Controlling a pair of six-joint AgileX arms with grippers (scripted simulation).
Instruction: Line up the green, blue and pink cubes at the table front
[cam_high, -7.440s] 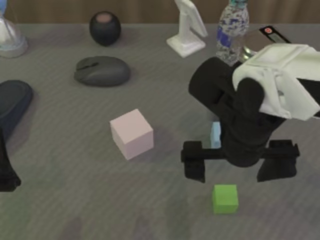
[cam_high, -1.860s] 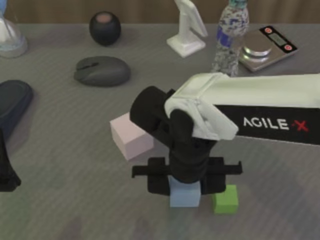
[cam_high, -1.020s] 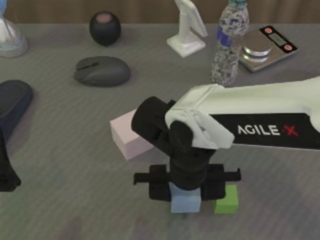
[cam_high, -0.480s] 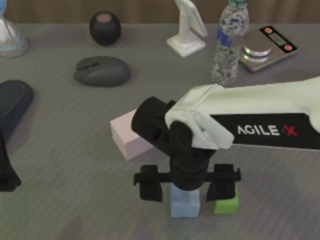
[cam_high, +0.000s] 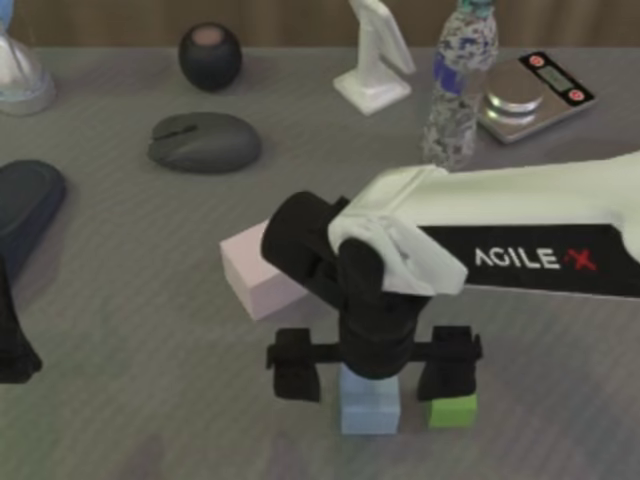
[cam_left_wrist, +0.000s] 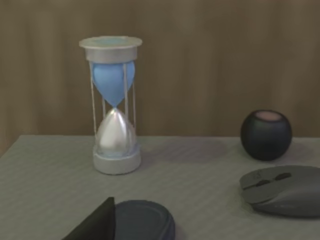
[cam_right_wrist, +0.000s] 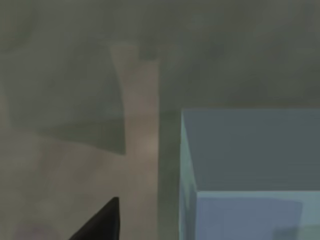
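The light blue cube rests on the table near the front edge, with the small green cube close on its right. My right gripper hangs just above the blue cube, open, its fingers spread wide to either side and touching nothing. The right-hand finger covers part of the green cube. In the right wrist view the blue cube fills the corner, apart from one dark fingertip. The pale pink cube sits farther back and left, half hidden by the right arm. My left gripper is parked at the left edge.
Along the back stand an hourglass, a black round speaker, a grey mouse, a white stand, a bottle and a scale. A dark disc lies at the left.
My right gripper carried the blue cube from mid-right to the front beside the green cube, set it down and opened its fingers. The left arm has not moved.
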